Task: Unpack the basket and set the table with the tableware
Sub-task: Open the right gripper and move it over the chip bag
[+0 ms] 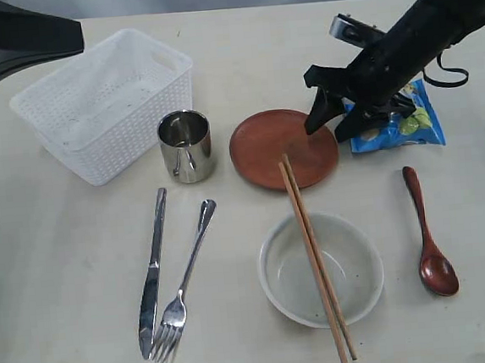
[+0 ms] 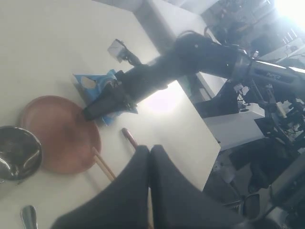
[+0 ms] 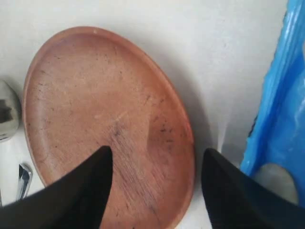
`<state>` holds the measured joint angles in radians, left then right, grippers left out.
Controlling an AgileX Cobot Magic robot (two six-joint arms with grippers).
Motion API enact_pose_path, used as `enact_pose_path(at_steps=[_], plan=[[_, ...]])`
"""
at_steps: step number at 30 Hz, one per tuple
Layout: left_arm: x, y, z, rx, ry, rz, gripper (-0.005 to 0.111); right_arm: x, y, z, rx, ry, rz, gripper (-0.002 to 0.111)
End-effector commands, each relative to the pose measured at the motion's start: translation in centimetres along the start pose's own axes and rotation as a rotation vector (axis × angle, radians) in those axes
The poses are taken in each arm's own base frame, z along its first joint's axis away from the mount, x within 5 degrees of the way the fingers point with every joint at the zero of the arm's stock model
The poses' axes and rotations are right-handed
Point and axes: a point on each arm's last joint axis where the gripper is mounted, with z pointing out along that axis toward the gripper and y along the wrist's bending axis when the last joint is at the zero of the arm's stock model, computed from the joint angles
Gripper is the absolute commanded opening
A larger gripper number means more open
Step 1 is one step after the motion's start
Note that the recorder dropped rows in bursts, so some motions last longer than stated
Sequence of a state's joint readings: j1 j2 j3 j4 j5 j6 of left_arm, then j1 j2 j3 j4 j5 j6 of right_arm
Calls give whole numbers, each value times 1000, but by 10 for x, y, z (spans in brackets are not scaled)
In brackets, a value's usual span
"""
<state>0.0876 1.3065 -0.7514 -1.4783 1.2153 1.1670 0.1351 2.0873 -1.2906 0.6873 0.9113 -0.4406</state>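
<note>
Pale cream and faintly smudged, the table (image 1: 61, 248) carries everything we see. At its far left stands the basket (image 1: 128, 132), white and latticed, and the tableware lies outside it on the tabletop. We find the steel cup (image 1: 186, 146) upright just beside the basket's near right corner. To the right of the cup sits the reddish-brown plate (image 1: 265, 150). The wooden chopsticks (image 1: 316, 260) rest their far ends on the plate's near edge, run across the pale bowl (image 1: 290, 283) and end just past its near rim. Left of the bowl, the knife (image 1: 153, 274) and the fork (image 1: 188, 284) lie side by side with handles pointing toward the cup; the fork's tines sit close against the knife's blade, and we cannot tell whether they touch. Right of the bowl lies the dark wooden spoon (image 1: 425, 233), apart from everything else. A blue chips bag (image 1: 395, 130) lies just right of the plate, partly hidden by the right arm.

We see the right claw (image 3: 157, 155) gaping over the plate's right edge with nothing between its jaws: one finger hangs over the plate, the other over bare table between the plate and the bag. Whether either finger touches we cannot tell. The left claw (image 2: 149, 150) hangs above the basket side of the table, its fingers pressed tight together and gripping nothing
</note>
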Motion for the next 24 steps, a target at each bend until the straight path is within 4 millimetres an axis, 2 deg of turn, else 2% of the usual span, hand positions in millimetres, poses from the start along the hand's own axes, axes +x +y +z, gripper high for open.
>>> enact_pose_path(at_steps=[1,8,11,13,16,20,24], plan=[[-1,-3,-1,12,-19,4,0,2,4,-8,-10,6,-1,54],[-1,-3,-1,12,-19,4,0,2,17,-32,-8,-53,-33,54],[-1,-3,-1,12,-19,4,0,5,19,-53,31,-86,-67,53],[-1,-3,-1,12,-19,4,0,4,6,-73,43,-139,-6,53],[-1,-3,-1,12,-19,4,0,9,-25,-105,115,-192,80,53],[-1,-3,-1,12,-19,4,0,14,-50,-117,192,-188,130,53],[-1,-3,-1,12,-19,4,0,14,-61,-123,206,-215,157,53]])
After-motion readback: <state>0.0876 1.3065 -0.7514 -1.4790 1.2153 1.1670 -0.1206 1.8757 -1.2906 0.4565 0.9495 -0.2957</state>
